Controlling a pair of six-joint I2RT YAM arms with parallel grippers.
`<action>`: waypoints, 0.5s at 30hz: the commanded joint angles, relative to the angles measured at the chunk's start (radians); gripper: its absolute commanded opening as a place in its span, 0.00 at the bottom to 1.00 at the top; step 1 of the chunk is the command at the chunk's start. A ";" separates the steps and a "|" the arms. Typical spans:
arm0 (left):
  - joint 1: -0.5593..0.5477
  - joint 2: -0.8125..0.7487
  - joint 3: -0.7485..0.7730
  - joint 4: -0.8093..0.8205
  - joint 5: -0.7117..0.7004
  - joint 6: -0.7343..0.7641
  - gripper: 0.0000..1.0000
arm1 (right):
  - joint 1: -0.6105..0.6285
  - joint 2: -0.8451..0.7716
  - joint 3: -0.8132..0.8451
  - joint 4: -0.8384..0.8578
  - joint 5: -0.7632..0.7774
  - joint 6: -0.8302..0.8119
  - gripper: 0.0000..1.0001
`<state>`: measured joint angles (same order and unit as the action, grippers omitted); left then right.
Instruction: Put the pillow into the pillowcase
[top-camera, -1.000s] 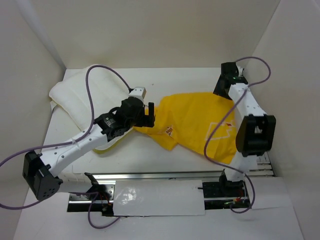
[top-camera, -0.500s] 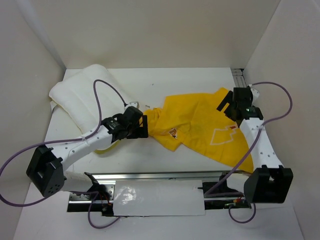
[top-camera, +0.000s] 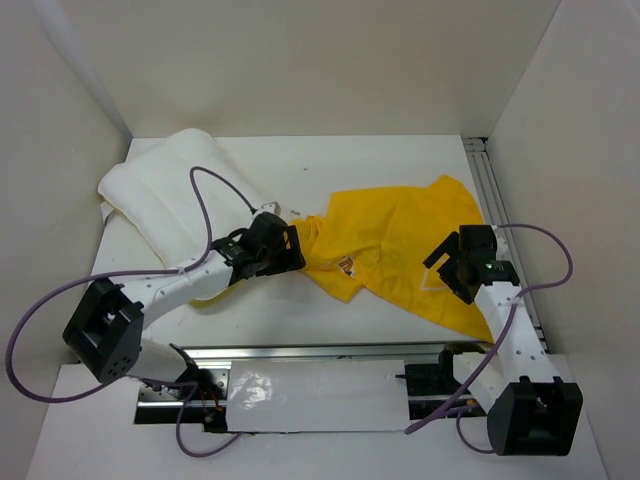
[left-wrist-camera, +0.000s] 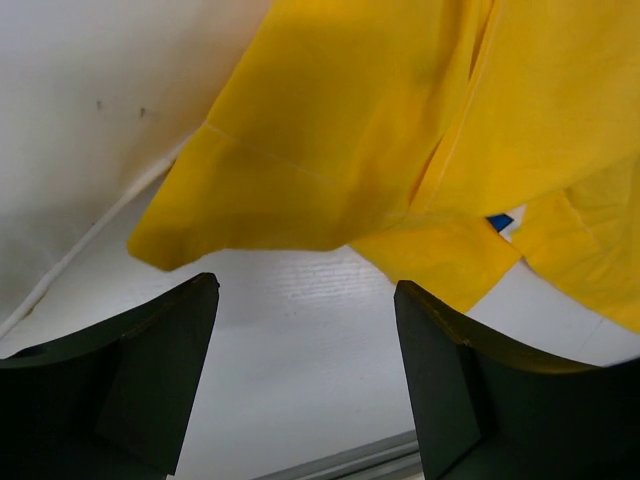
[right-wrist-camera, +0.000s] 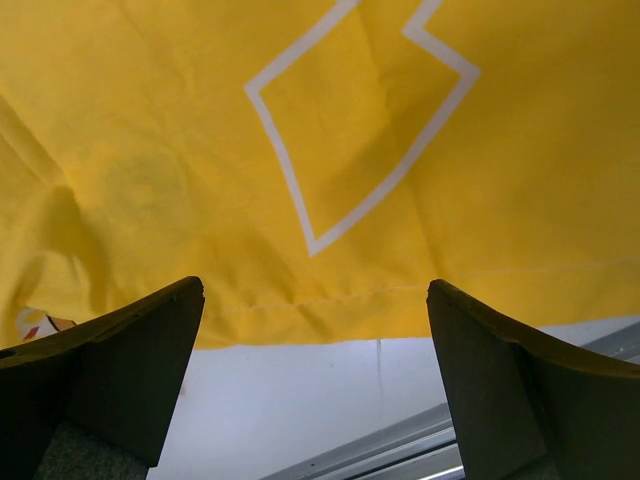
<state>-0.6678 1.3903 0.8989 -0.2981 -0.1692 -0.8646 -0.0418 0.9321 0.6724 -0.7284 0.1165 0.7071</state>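
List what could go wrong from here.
1. The pillowcase lies crumpled and folded over itself, with no opening visible. The open left gripper at its left edge may pinch both layers together.
2. The open right gripper is over a flat hem, and the thin fabric could slip from its fingers.
3. The pillow sits off to the left, its near corner under the left arm. A sweep of that arm might drag it.

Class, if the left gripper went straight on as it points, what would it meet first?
Probably the pillowcase: its folded edge lies just ahead of the left gripper, though depth is unclear.
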 joint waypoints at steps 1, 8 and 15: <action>0.008 0.050 0.034 0.083 -0.033 -0.045 0.83 | 0.005 -0.041 0.000 -0.031 0.035 0.046 1.00; 0.027 0.165 0.124 0.047 -0.078 -0.076 0.78 | 0.005 -0.062 -0.010 -0.075 0.026 0.058 1.00; 0.027 0.185 0.158 0.028 -0.099 -0.100 0.46 | -0.004 -0.071 -0.056 -0.100 -0.055 0.109 1.00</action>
<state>-0.6437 1.5711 1.0157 -0.2821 -0.2218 -0.9451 -0.0422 0.8845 0.6506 -0.7795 0.0967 0.7792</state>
